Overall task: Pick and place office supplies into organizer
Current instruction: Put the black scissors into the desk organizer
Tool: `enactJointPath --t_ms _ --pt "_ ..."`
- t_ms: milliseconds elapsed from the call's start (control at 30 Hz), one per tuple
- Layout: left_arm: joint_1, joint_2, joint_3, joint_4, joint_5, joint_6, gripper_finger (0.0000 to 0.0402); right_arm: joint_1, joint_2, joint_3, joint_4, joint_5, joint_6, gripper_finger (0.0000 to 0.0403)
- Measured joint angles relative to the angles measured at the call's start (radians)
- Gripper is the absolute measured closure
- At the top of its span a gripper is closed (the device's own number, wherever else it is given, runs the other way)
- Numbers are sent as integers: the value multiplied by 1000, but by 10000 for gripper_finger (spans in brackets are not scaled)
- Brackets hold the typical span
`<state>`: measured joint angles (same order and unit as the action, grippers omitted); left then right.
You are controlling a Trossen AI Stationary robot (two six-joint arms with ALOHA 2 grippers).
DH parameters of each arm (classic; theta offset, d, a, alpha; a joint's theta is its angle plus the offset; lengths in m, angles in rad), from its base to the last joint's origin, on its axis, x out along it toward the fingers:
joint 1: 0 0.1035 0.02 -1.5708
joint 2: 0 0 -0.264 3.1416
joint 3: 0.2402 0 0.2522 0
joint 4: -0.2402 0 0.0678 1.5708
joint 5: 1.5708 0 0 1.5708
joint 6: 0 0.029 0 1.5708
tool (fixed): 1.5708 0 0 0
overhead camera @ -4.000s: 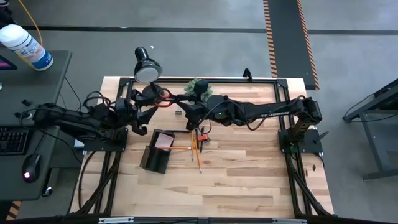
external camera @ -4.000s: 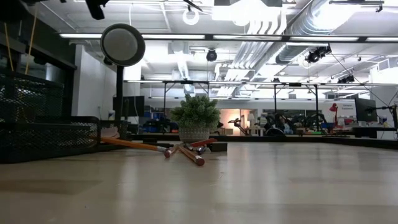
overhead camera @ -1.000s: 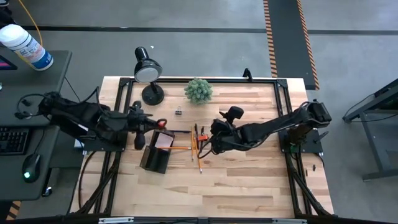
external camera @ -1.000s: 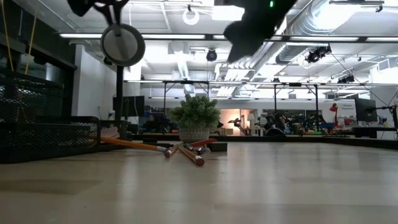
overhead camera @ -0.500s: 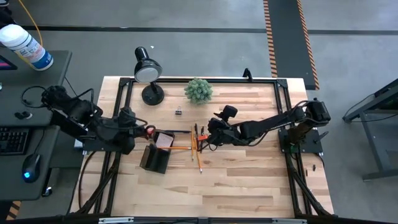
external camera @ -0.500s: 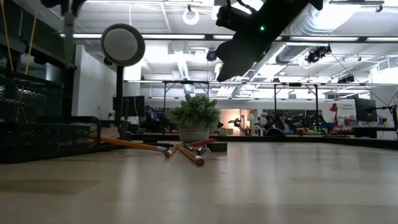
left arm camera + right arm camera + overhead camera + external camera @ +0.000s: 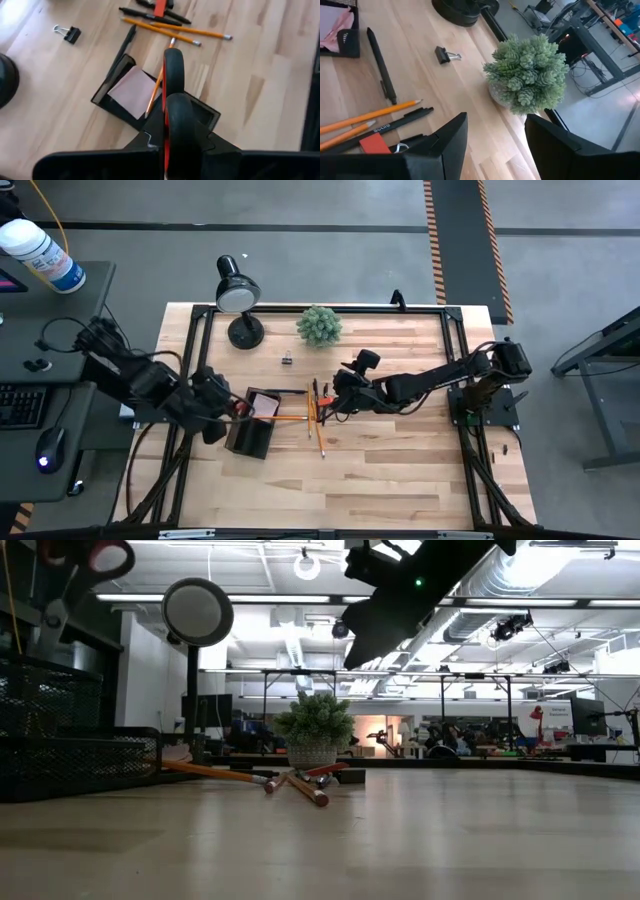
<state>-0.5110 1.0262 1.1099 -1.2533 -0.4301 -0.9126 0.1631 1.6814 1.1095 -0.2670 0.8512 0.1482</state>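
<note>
Scissors (image 7: 172, 100) with red handles sit clamped in your left tool (image 7: 232, 408) above the organizer (image 7: 250, 435); your right tool (image 7: 495, 132), fingers apart and empty, hovers over the pencils (image 7: 312, 420).

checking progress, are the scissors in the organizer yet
Not yet: the left gripper holds the scissors above the organizer.

Overhead, table-level and two close wrist cameras all see the pencils (image 7: 300, 418).
</note>
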Motion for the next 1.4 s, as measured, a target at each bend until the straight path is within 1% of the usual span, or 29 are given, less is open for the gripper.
enactJointPath --t_ms 100,400,533,667,833,1167,1333,1400 --pt "0 24 0 16 0 19 372 0 0 0 1 -12 0 213" --pt "0 52 0 27 -8 33 288 0 0 0 3 -20 0 218" --pt "0 52 0 26 -16 33 261 0 0 0 3 -39 0 214" --pt "0 52 0 26 -30 33 243 0 0 0 3 -39 0 213" --pt "0 52 0 26 -59 33 235 0 0 0 3 -33 0 219" --pt "0 52 0 26 -61 33 240 0 0 0 24 -32 -21 217" --pt "0 52 0 26 -61 33 240 0 0 0 79 -61 -74 221" --pt "0 52 0 26 -61 33 242 -1 0 0 111 -98 -95 221"
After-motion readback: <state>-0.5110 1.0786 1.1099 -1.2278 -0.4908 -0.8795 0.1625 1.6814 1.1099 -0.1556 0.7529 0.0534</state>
